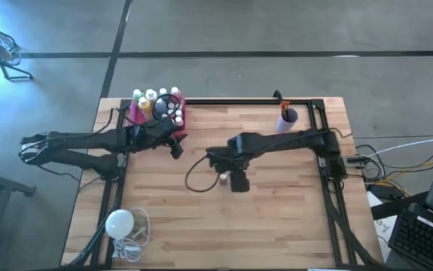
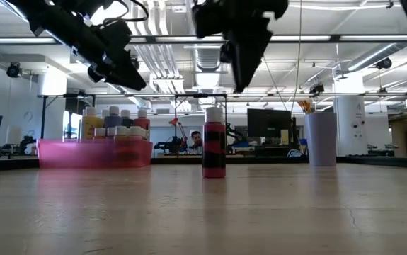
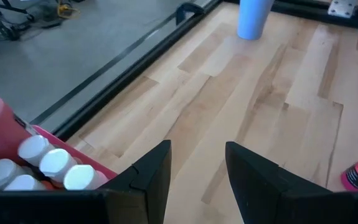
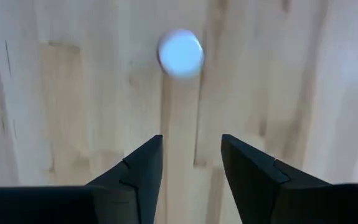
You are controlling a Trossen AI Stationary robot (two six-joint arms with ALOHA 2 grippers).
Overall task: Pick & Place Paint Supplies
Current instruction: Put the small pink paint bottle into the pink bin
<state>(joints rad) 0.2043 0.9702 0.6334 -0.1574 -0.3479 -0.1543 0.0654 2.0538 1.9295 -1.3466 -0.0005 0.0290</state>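
A pink paint bottle point(image 2: 214, 150) with a white cap point(image 4: 180, 53) stands upright on its base on the wooden table, alone near the middle point(image 1: 222, 178). My right gripper point(image 4: 191, 140) hangs open above it, pointing down, clear of the cap point(image 2: 242, 67). My left gripper point(image 3: 197, 146) is open and empty, raised beside the pink tray point(image 1: 178, 113), which holds several white-capped bottles point(image 3: 48, 165). A pale blue cup point(image 1: 288, 119) with brushes in it stands at the far right.
A white round bulb with its cord point(image 1: 120, 223) lies near the table's front left corner. A black frame rail point(image 1: 239, 100) runs along the far edge and down both sides. Bare wood lies between the tray, the bottle and the cup.
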